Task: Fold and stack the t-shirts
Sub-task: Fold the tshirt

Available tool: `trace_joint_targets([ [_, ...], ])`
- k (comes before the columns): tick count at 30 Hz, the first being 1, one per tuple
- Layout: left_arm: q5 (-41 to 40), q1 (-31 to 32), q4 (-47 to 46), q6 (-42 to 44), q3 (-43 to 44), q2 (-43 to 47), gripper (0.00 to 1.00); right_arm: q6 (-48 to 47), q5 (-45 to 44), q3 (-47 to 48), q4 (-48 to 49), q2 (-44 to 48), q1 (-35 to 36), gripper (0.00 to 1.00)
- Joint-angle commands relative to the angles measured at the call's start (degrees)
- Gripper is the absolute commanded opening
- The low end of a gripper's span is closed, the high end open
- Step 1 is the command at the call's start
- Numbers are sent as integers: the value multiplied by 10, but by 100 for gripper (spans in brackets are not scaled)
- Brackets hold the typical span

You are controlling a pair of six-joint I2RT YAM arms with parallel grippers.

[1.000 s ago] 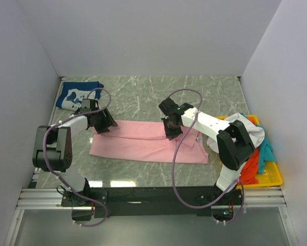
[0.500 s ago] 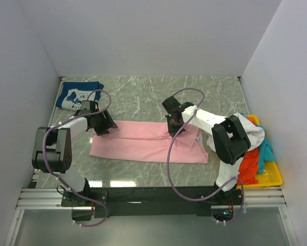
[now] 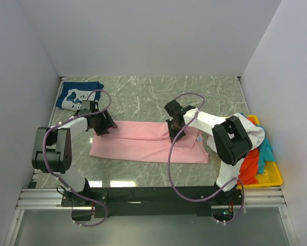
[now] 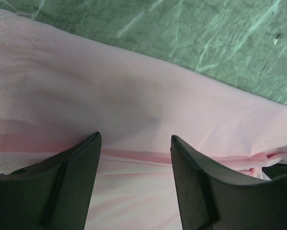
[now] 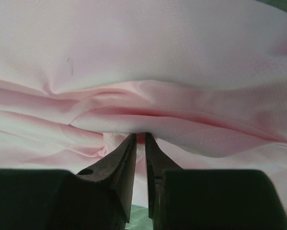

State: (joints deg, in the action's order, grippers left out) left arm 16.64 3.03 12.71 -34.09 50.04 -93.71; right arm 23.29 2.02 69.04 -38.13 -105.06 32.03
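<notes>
A large light-pink t-shirt (image 3: 138, 146) lies folded into a long band across the table's middle. My left gripper (image 3: 104, 124) hovers low over its far left corner, open, with only pink cloth (image 4: 109, 86) under the gap between its fingertips (image 4: 136, 136). My right gripper (image 3: 174, 134) is low on the shirt's right part. Its jaws (image 5: 140, 135) stand a narrow slit apart, tips against a raised fold of pink cloth (image 5: 148, 48), not clamping it. A navy t-shirt with white print (image 3: 76, 95) lies at the far left corner.
A yellow tray (image 3: 271, 177) sits at the right edge with a white t-shirt (image 3: 248, 130), an orange-red one (image 3: 250, 164) and a teal one (image 3: 266, 151) heaped in it. Grey walls close in the left, back and right. The green marbled table (image 3: 143, 97) shows behind the pink shirt.
My right gripper has moved down onto the fold and its jaws have parted from shut to a narrow gap. The left gripper has stayed in place.
</notes>
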Motion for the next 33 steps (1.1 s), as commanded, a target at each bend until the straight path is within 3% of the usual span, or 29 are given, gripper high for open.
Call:
trace_joint_targets([
  [1,-6,1,-4,7,-5,13,66,-9,11,-2,3,43,0,21],
  [11,-3,0,-7,7,-7,13,66,-21,8,45,-11,24,1,22],
  [33,-4,1,-5,8,-6,15,67,-27,7,21,2,-18,15,26],
])
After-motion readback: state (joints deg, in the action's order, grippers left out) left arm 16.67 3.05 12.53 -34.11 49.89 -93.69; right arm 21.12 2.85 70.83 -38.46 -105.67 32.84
